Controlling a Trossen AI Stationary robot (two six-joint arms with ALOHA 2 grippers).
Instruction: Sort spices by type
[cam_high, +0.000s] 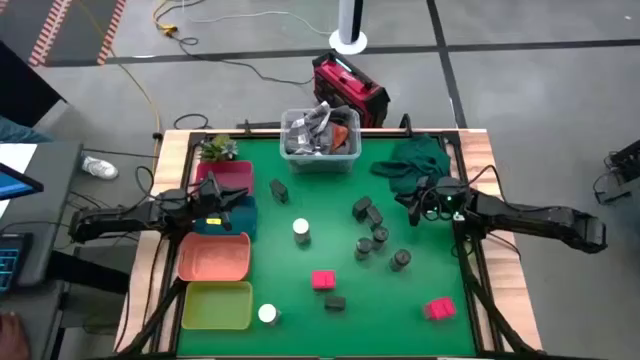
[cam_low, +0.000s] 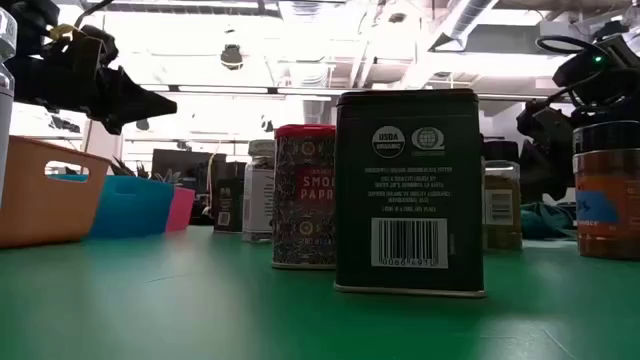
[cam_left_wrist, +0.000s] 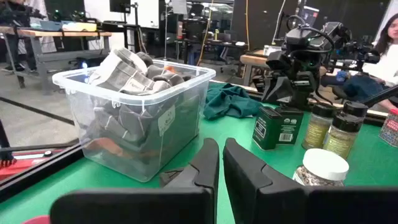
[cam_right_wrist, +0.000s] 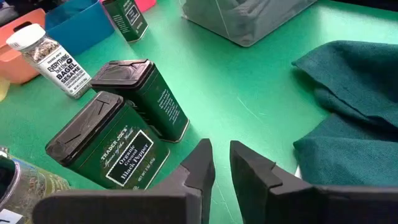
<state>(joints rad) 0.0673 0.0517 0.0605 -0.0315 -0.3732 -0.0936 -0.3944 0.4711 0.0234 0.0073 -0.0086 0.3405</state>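
Nearest the front edge of the green bench (cam_high: 300, 320), a pink-red rectangular box (cam_high: 439, 308), a small black tin (cam_high: 335, 302) and a white-topped round jar (cam_high: 267, 313) are sitting well apart, with another pink-red box (cam_high: 322, 279) just behind. Nothing is looking sorted yet: the orange plastic tray (cam_high: 214, 257) and yellow-green plastic tray (cam_high: 216, 305) are lying bare.

Mid-bench, the dark grey round jars (cam_high: 400, 259) and black rectangular tins (cam_high: 362, 209) are clustering near the right end effector (cam_right_wrist: 219, 163), which is hovering off to the side of two of those tins (cam_right_wrist: 115, 146) with fingers nearly pinched together and nothing between them. My guess is the tins are rigid and light, a bit slick on painted metal, so gripping across the narrow flat sides below the lid looks safest. The round jars could roll if tipped, so take them upright around the body.

The left end effector (cam_left_wrist: 220, 167) is hanging over the teal and pink trays (cam_high: 232, 196), fingers nearly pinched too, empty.

Farthest back, a clear plastic bin (cam_high: 320, 155) and a crumpled dark green cloth (cam_high: 415, 160) are sitting.
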